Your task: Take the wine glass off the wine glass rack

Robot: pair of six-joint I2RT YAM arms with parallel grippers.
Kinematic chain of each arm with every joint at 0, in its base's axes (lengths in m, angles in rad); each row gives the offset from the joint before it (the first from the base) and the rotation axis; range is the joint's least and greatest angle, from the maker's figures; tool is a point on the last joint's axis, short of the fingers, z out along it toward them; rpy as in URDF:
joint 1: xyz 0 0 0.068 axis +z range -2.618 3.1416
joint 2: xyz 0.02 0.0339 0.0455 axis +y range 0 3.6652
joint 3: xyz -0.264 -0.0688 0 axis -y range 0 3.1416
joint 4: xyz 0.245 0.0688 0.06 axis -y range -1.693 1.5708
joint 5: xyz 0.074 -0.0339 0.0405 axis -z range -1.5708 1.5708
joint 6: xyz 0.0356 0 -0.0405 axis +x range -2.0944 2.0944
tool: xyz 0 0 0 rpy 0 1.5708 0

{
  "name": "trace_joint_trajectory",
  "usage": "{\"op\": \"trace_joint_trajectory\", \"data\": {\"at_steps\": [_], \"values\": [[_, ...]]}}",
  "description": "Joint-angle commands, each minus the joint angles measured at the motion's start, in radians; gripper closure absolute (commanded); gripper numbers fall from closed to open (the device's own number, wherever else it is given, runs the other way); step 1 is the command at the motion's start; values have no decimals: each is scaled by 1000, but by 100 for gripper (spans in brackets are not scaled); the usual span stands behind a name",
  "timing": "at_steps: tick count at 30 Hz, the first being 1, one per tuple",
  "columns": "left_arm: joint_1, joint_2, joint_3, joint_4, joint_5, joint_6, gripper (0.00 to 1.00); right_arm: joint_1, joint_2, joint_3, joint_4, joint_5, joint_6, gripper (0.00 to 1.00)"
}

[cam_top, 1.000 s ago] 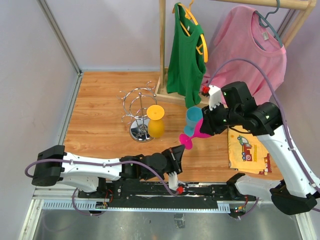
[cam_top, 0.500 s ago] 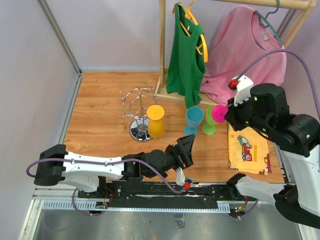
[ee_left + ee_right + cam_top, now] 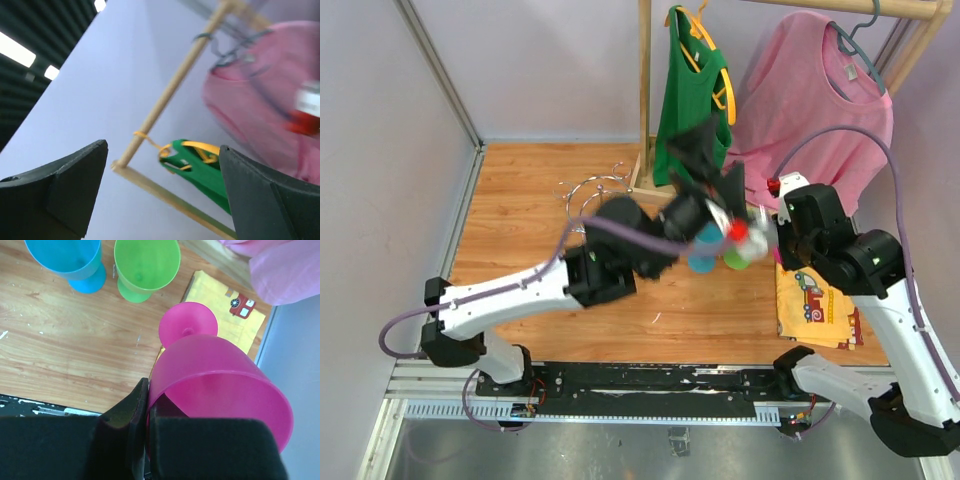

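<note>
The wine glass rack [image 3: 582, 192] shows only its silver wire loops at the back left; my raised left arm hides its base and the yellow glass. My left gripper [image 3: 710, 160] is high up and open and empty [image 3: 162, 195], facing the hanging clothes. My right gripper [image 3: 147, 410] is shut on the rim of the pink wine glass [image 3: 220, 385]. The glass's foot is in the air over the edge of the yellow cloth [image 3: 225, 315], not touching it. In the top view only a sliver of pink [image 3: 777, 256] shows under the right wrist.
A blue glass [image 3: 70, 255] and a green glass [image 3: 146, 262] stand upright side by side on the wooden table, just left of the pink glass. A wooden clothes rack [image 3: 645, 90] at the back holds a green top [image 3: 692, 110] and a pink shirt [image 3: 820, 90].
My left arm swung up from the near edge to high over the table's middle, now covering the yellow glass. My right gripper carried the pink glass right and held it up beside the green glass.
</note>
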Motion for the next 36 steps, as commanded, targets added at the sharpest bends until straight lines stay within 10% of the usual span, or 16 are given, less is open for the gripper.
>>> {"op": "trace_joint_trajectory", "data": {"at_steps": [1, 6, 14, 36], "values": [[206, 90, 423, -289, -107, -496, 2, -16, -50, -65, 70, -39, 51, 99], [531, 131, 645, -585, -44, -943, 2, -15, -55, -156, 114, -97, 72, 99], [855, 5, 391, -714, 118, -1313, 3, -14, -1, -275, 198, -196, 94, 99], [903, -33, 258, -720, 159, -1363, 5, 5, 188, -425, 298, -266, 129, 99]]}}
